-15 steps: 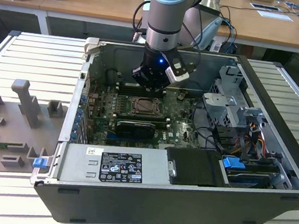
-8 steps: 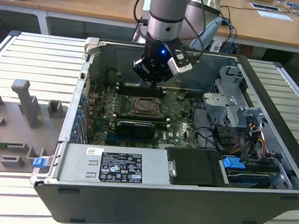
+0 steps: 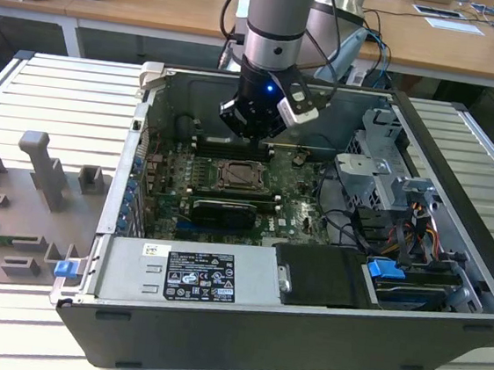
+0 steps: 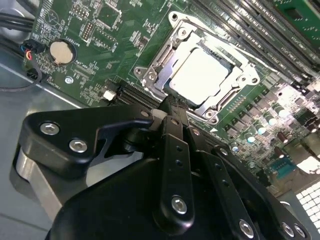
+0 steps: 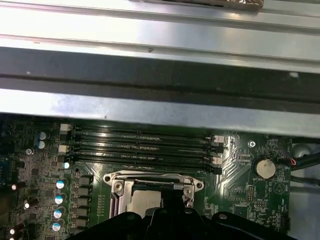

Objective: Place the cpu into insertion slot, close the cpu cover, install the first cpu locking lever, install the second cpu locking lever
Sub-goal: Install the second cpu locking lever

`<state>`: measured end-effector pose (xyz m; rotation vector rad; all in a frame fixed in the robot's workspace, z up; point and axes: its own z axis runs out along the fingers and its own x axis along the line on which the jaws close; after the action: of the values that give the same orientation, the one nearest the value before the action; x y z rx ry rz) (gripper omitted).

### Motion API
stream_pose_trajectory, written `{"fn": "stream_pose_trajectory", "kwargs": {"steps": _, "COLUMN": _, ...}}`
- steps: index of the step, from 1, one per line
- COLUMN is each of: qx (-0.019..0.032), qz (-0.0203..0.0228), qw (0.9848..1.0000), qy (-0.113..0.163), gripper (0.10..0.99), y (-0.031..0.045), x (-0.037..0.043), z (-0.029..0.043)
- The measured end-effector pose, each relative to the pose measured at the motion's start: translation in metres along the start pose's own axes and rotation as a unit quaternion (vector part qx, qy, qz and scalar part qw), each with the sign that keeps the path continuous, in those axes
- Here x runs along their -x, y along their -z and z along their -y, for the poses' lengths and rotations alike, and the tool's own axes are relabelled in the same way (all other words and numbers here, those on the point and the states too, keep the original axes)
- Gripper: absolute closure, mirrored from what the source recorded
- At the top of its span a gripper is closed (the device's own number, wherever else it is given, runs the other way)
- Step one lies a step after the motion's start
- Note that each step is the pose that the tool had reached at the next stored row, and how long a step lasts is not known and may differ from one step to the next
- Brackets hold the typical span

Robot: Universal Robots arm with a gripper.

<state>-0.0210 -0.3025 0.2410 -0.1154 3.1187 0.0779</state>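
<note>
The cpu (image 4: pixel 200 75) lies flat in the insertion slot (image 4: pixel 227 102) on the green board, its pale metal face showing through the window of the cpu cover (image 4: pixel 150 75). The silvery cover lies down over the chip. In the exterior view the slot (image 3: pixel 239 177) sits mid-board, and my gripper (image 3: pixel 250 137) hangs just above its far side. In the second wrist view my gripper (image 4: pixel 167 102) is shut with nothing in it, its tips just short of the cover's edge. The first wrist view shows the cpu (image 5: pixel 145 202) and cover (image 5: pixel 117 186) behind my gripper (image 5: pixel 170 197).
Long black memory slots (image 5: pixel 142 145) run beside the socket toward the case wall (image 5: pixel 150 107). A coin battery (image 4: pixel 61 51) and cables (image 4: pixel 20 75) sit nearby. A black graphics card (image 3: pixel 220 209), power supply (image 3: pixel 189 276) and drive cage (image 3: pixel 389 182) crowd the case. Grey fixtures (image 3: pixel 41 172) stand on the table.
</note>
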Motion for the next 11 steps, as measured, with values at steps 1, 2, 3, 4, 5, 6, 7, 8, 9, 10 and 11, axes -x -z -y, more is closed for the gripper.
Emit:
{"fn": "stream_pose_trajectory", "kwargs": {"steps": 1, "qx": 0.0, "qz": 0.0, "qw": 1.0, "qy": 0.0, "gripper": 0.98, "y": 0.0001, "x": -0.0001, "z": 0.0019}}
{"fn": "stream_pose_trajectory", "kwargs": {"steps": 2, "qx": 0.0, "qz": 0.0, "qw": 1.0, "qy": 0.0, "gripper": 0.98, "y": 0.0002, "x": -0.0002, "z": 0.0031}}
{"fn": "stream_pose_trajectory", "kwargs": {"steps": 3, "qx": -0.0002, "qz": -0.0001, "qw": 1.0, "qy": 0.0, "gripper": 0.98, "y": 0.0012, "x": -0.0003, "z": 0.0035}}
{"fn": "stream_pose_trajectory", "kwargs": {"steps": 4, "qx": -0.0001, "qz": 0.0, "qw": 1.0, "qy": 0.0, "gripper": 0.98, "y": 0.0062, "x": -0.0002, "z": 0.0034}}
{"fn": "stream_pose_trajectory", "kwargs": {"steps": 5, "qx": -0.0002, "qz": 0.0, "qw": 1.0, "qy": 0.0, "gripper": 0.98, "y": 0.0096, "x": -0.0001, "z": 0.0032}}
{"fn": "stream_pose_trajectory", "kwargs": {"steps": 6, "qx": -0.0001, "qz": 0.0, "qw": 1.0, "qy": 0.0, "gripper": 0.98, "y": 0.0105, "x": -0.0001, "z": 0.0033}}
{"fn": "stream_pose_trajectory", "kwargs": {"steps": 7, "qx": 0.0, "qz": 0.0, "qw": 1.0, "qy": 0.0, "gripper": 0.98, "y": 0.0106, "x": -0.0001, "z": 0.0045}}
{"fn": "stream_pose_trajectory", "kwargs": {"steps": 8, "qx": -0.0001, "qz": 0.0, "qw": 1.0, "qy": 0.0, "gripper": 0.98, "y": 0.0107, "x": -0.0004, "z": 0.0073}}
{"fn": "stream_pose_trajectory", "kwargs": {"steps": 9, "qx": -0.0001, "qz": 0.0, "qw": 1.0, "qy": 0.0, "gripper": 0.98, "y": 0.0109, "x": -0.0007, "z": 0.0107}}
{"fn": "stream_pose_trajectory", "kwargs": {"steps": 10, "qx": 0.0, "qz": 0.0, "qw": 1.0, "qy": 0.0, "gripper": 0.98, "y": 0.0109, "x": -0.001, "z": 0.014}}
{"fn": "stream_pose_trajectory", "kwargs": {"steps": 11, "qx": -0.0001, "qz": 0.0, "qw": 1.0, "qy": 0.0, "gripper": 0.98, "y": 0.0108, "x": -0.0012, "z": 0.0177}}
